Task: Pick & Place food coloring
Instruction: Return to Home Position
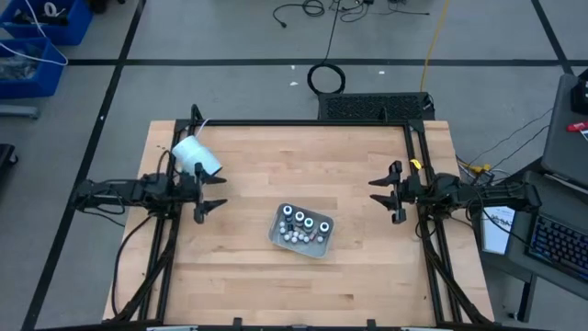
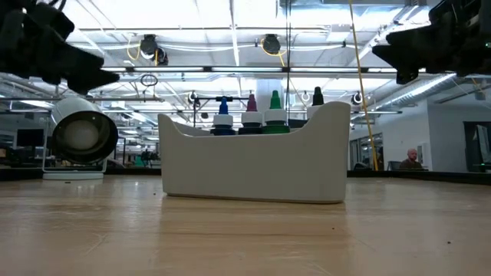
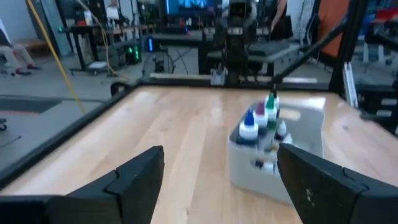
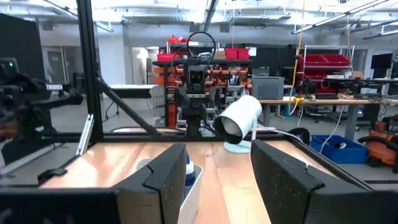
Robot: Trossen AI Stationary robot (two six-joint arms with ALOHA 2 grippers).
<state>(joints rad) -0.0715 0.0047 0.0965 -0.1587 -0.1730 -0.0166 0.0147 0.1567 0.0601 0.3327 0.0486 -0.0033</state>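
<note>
food coloring (image 1: 303, 222) lies between left end effector (image 1: 220, 192) and right end effector (image 1: 373, 189)

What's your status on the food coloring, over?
Left gripper open, empty, table's left side; right gripper open, empty, right side. Four food coloring bottles upright in bin, mid-table. White desk lamp beside left gripper.

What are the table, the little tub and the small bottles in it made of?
The table looks like wood: pale planks with grain lines and a satin sheen. The tub seems to be matte plastic, off-white and smooth, with rounded moulded corners. The bottles are probably plastic too, with coloured pointed tips over white collars, though they are too small to be sure.
</note>
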